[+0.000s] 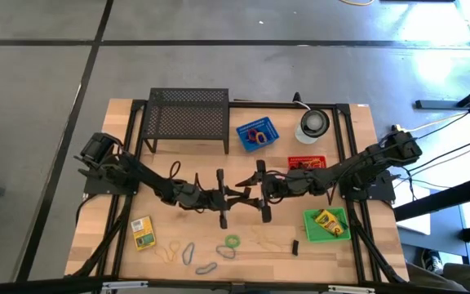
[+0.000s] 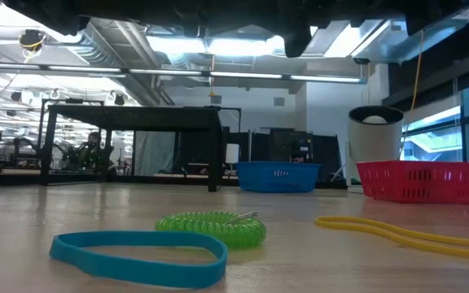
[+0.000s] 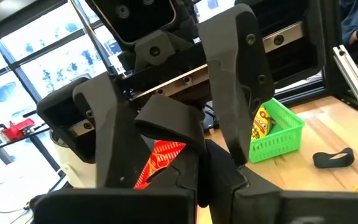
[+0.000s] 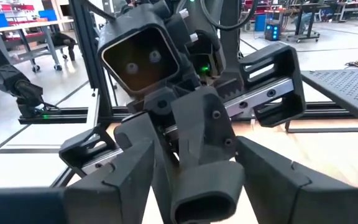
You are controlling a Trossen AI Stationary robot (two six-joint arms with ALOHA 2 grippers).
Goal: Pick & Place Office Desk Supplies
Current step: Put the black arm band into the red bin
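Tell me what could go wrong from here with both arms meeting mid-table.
1. The left gripper, fingers shut, sits nose to nose with the open right gripper. A misaligned advance could knock their fingers together.
2. Whether anything thin is passing between them cannot be seen. A dropped piece would likely land on bare table near the green coil, and need picking up again.

3 baskets: blue basket [image 1: 257,134], red basket [image 1: 307,163], green basket [image 1: 326,224]. 2 crayon boxes: one [image 1: 142,233] on the table, one [image 1: 330,220] in green. 1 mesh rack [image 1: 188,116]. 1 black band loop. Roughly 6 loose rubber bands [image 1: 188,253]; exact count unclear.
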